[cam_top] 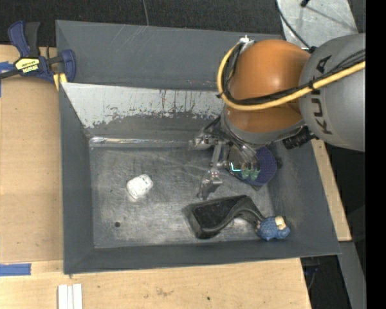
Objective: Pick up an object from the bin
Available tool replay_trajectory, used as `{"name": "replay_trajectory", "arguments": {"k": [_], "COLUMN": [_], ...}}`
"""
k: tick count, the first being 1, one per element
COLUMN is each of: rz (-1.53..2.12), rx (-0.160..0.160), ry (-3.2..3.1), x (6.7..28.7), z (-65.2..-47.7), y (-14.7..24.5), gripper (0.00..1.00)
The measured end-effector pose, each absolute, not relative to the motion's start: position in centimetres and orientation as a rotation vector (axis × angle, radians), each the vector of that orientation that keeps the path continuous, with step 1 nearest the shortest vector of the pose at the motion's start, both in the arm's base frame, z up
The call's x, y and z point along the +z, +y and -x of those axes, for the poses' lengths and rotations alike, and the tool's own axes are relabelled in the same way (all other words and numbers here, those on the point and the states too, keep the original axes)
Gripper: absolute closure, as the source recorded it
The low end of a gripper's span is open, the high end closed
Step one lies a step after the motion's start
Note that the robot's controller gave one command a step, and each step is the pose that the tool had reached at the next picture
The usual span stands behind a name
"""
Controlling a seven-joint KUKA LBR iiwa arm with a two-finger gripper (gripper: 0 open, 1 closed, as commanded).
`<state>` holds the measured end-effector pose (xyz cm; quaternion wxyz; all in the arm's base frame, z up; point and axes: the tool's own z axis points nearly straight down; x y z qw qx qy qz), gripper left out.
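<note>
My gripper (211,179) hangs low over the right half of the bin floor, under the arm's orange cover. Just below it lies a black, wedge-shaped object with a curved handle (217,215). A dark blue rounded object (268,165) rests against the right wall, beside the gripper and partly hidden by the wrist. Nothing can be seen held in the gripper.
A small blue toy with a yellow tip (273,228) lies in the front right corner, touching the black object's handle end. A small white crumpled thing (139,187) sits alone on the left of the floor. The arm covers the back right of the bin.
</note>
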<state>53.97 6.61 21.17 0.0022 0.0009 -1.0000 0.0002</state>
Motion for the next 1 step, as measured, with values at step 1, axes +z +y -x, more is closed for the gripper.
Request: {"name": "replay_trajectory", "arguments": {"k": [1], "rz": [-0.02], "rx": [-0.001], "ry": [-3.146], "x": [19.08], "z": [-56.79], "y": [6.59], "gripper": [0.0]}}
